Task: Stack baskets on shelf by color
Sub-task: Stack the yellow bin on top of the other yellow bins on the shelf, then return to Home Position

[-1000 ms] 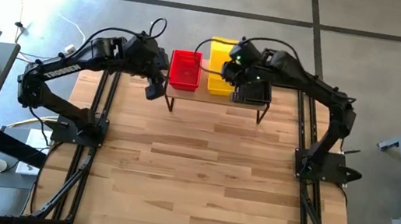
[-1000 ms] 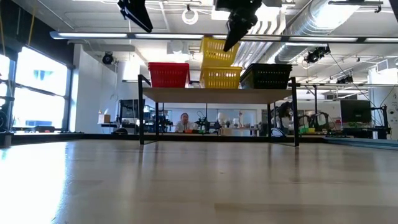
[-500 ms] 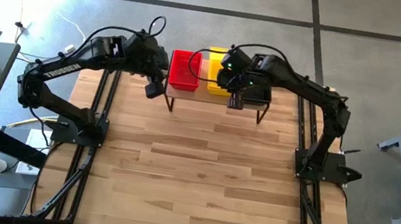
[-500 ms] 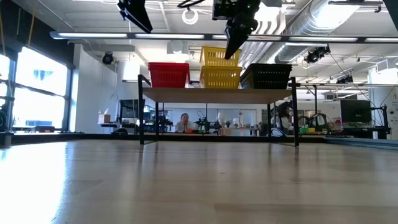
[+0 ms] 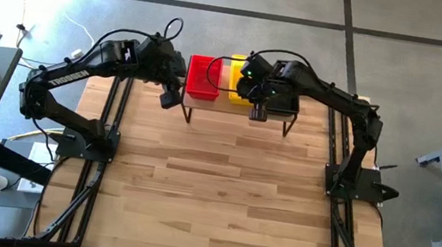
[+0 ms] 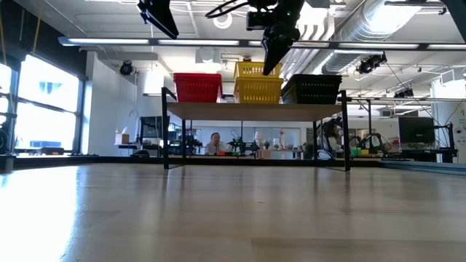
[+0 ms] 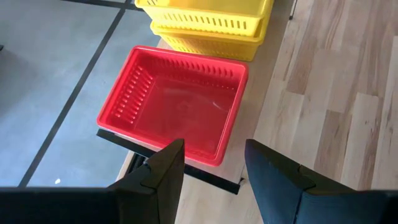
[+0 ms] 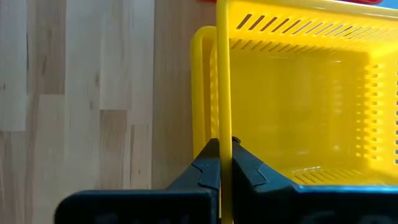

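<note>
Shelf (image 6: 255,111) – 1 red basket (image 7: 174,102), 2 yellow baskets (image 6: 258,84), 1 black basket (image 6: 313,88).

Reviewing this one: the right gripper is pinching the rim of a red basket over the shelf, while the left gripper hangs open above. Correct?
Not quite. The right gripper pinches the rim of a yellow basket, not a red one; the right wrist view shows it. The rest stands: it is over the shelf, and the left gripper hangs open.

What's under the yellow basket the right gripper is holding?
A second yellow basket on the shelf. The held yellow basket nests into it, so its inside is hidden; right gripper pinches the rim.
</note>
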{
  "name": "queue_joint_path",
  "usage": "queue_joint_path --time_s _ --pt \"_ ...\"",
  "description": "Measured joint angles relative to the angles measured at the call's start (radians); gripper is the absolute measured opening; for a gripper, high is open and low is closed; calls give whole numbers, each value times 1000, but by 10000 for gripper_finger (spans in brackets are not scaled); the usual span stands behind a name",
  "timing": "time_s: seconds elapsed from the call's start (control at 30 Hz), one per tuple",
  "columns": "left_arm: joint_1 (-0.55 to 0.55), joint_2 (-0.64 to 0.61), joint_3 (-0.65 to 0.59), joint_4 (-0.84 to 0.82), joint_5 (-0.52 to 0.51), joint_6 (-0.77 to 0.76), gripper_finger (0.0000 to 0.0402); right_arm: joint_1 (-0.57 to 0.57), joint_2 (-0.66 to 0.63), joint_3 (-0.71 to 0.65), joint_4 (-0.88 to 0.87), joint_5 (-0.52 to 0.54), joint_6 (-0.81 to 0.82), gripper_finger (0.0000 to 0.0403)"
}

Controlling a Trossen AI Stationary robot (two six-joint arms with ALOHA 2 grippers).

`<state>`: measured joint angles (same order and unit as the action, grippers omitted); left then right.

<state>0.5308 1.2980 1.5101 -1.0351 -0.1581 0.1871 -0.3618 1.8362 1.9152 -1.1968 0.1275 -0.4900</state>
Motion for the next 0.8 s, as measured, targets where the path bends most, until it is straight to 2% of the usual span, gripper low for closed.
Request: queue_joint_path --time_s 0.2,0.53,0.7,0.8 --pt "0 0 0 0 2 0 160 0 0 0 10 2 43 14" --pt "0 0 0 -4 3 0 160 2 -13 5 17 24 87 107" --pt "0 0 0 -15 5 0 160 2 -15 72 0 17 127 128" --pt "0 0 0 -15 49 0 160 2 -15 115 -23 17 146 130"
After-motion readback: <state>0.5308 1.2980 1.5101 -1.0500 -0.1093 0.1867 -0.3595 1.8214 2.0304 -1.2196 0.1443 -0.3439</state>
